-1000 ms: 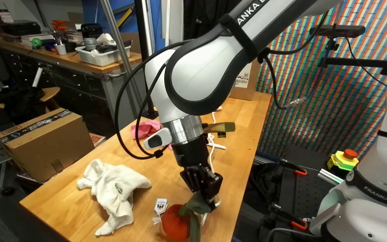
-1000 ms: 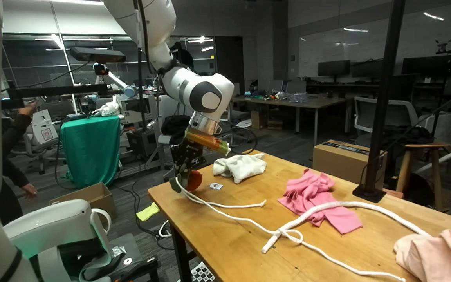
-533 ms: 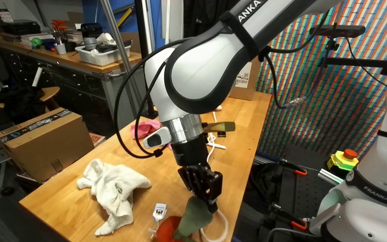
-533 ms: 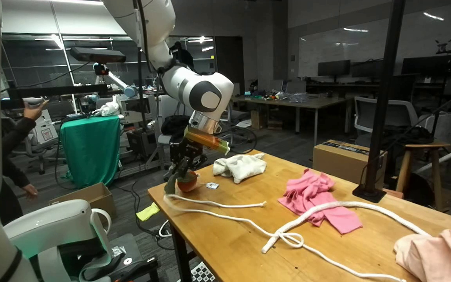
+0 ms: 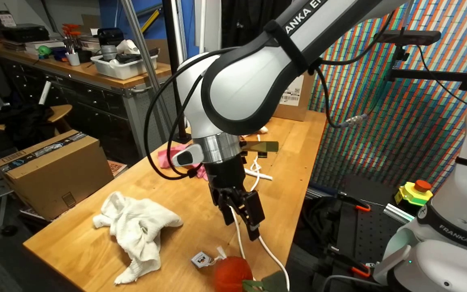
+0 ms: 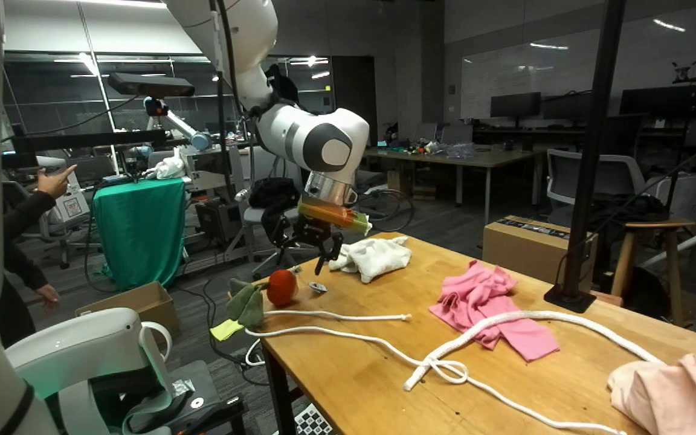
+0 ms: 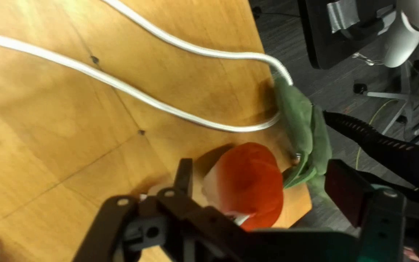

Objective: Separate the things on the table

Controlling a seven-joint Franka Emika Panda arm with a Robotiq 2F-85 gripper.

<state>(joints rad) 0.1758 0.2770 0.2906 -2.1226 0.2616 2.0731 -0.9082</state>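
Widely parted, empty fingers (image 5: 253, 232) above the table (image 7: 49, 120), red toy (image 7: 253, 182) near, white rope (image 7: 231, 55) touching its leaves (image 7: 298, 123).

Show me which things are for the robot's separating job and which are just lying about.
Probably for the job:
gripper
red toy with green leaves
thin white rope
thick white rope
white cloth
pink cloth
peach cloth

Just lying about:
taped cardboard box on the floor
yellow scrap
wooden stool
white tub
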